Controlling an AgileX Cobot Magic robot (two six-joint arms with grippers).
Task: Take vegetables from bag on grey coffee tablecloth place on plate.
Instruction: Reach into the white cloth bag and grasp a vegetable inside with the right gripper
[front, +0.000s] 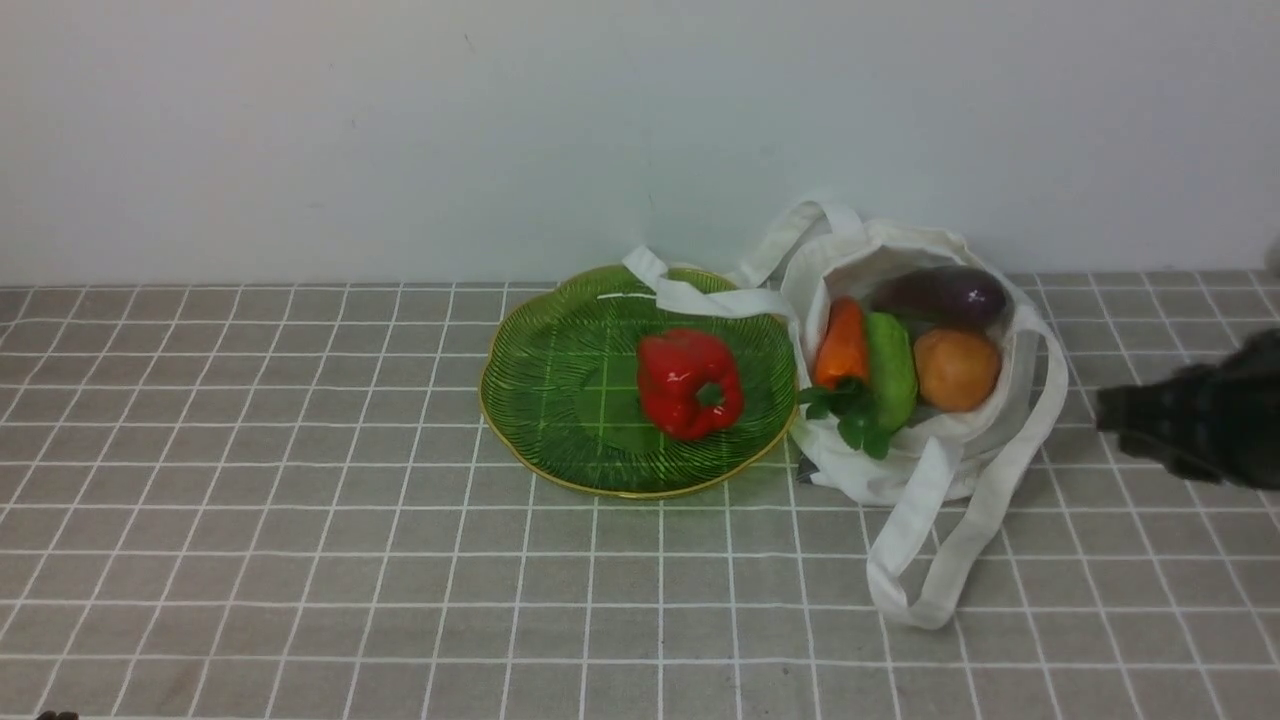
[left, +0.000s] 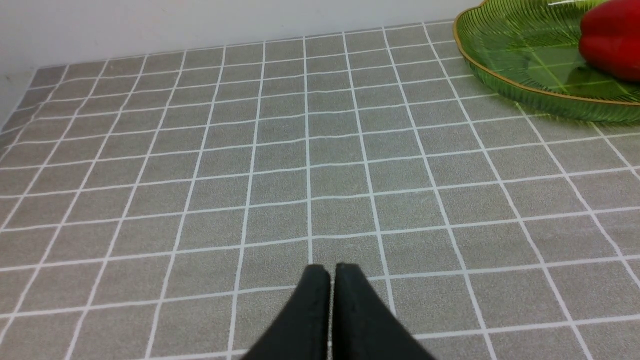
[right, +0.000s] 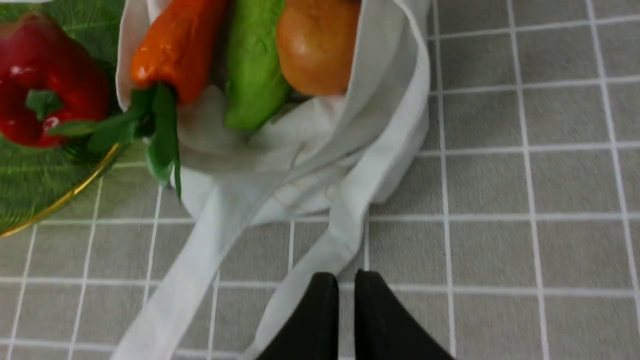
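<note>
The white bag (front: 960, 455) lies open on the grey checked tablecloth (front: 300, 560), right of the green plate (front: 540, 400). In the bag are a purple eggplant (front: 945, 296), an orange carrot (front: 843, 345), a green cucumber (front: 890, 368) and a round tan-orange vegetable (front: 956, 369). A red pepper (front: 690, 384) sits on the plate. My right gripper (right: 346, 280) is shut and empty, raised above the cloth, right of the bag; it shows blurred at the right edge (front: 1110, 420). My left gripper (left: 332, 271) is shut and empty over bare cloth, left of the plate (left: 505, 80).
One bag strap (front: 690, 292) lies across the plate's back rim. Another strap (front: 950, 560) loops forward onto the cloth. A pale wall (front: 400, 130) stands right behind the table. The cloth left of the plate and in front holds nothing.
</note>
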